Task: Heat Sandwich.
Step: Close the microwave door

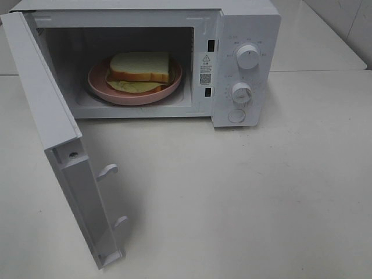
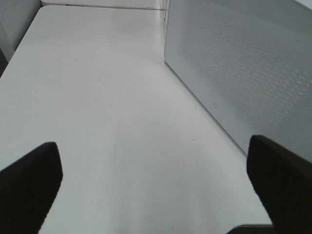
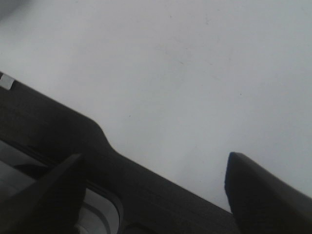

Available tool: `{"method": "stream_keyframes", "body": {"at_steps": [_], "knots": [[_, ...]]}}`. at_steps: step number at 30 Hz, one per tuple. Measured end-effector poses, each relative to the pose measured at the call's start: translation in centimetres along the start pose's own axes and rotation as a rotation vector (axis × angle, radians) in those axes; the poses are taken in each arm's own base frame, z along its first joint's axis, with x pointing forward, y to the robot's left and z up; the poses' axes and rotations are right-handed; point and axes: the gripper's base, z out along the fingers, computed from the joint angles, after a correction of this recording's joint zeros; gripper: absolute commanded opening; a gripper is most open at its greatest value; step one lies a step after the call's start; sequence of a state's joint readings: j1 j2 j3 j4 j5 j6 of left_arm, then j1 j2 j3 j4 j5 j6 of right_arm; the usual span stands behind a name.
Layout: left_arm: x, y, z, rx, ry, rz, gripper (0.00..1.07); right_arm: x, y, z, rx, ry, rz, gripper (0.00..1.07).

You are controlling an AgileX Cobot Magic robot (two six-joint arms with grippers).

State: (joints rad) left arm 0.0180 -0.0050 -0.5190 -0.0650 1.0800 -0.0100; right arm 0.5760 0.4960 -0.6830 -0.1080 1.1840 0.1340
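The sandwich, white bread with tan crust and pale filling, lies on a round pink plate inside the white microwave. The microwave door is swung wide open to the left. Neither arm shows in the exterior high view. In the left wrist view my left gripper is open over bare table, with the door's perforated panel beside it. My right gripper is also open with nothing between its fingers, above the white tabletop.
Two round knobs and a button sit on the microwave's right-hand panel. The white table stretches in front of the oven. A dark strip crosses the right wrist view below the fingers.
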Motion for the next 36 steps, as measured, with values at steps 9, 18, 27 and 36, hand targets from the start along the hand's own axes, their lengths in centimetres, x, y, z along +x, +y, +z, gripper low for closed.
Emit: {"method": "stream_keyframes", "body": {"at_steps": [9, 18, 27, 36], "knots": [[0.0, 0.0, 0.0, 0.0, 0.0, 0.0, 0.98, 2.4, -1.0, -0.1, 0.104, -0.208, 0.137, 0.76], [0.0, 0.0, 0.0, 0.0, 0.0, 0.0, 0.98, 4.4, -1.6, 0.5, 0.242, -0.271, 0.224, 0.76], [0.0, 0.0, 0.0, 0.0, 0.0, 0.0, 0.98, 6.1, -1.3, -0.3, 0.342, -0.384, 0.321, 0.76], [0.0, 0.0, 0.0, 0.0, 0.0, 0.0, 0.98, 7.0, -0.2, -0.9, 0.34, -0.468, 0.322, 0.76]]}}
